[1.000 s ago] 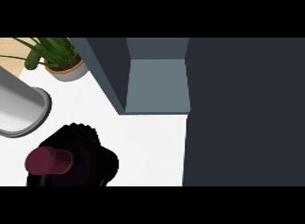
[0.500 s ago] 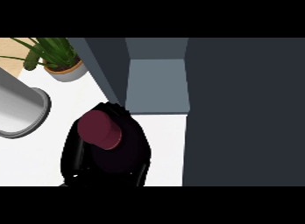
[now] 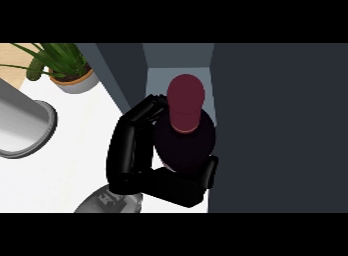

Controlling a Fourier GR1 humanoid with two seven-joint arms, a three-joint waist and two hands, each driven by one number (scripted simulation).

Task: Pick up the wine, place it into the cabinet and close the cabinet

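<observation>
Left hand holds the wine, fingers curled round it, at the open cabinet on the tabletop's right edge. Grey cylinder and potted plant stand well apart, left.

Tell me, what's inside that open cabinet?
Only grey inner wall shows in the cabinet. The wine, held in the left hand, covers most of the opening, so anything lower down is hidden, and whether the bottle is inside yet is unclear.

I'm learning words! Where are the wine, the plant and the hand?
wine (image 3: 186, 100): head view, on its red top.
plant (image 3: 56, 54): head view, on its green leaves.
left hand (image 3: 127, 150): head view, on a curled finger.
</observation>
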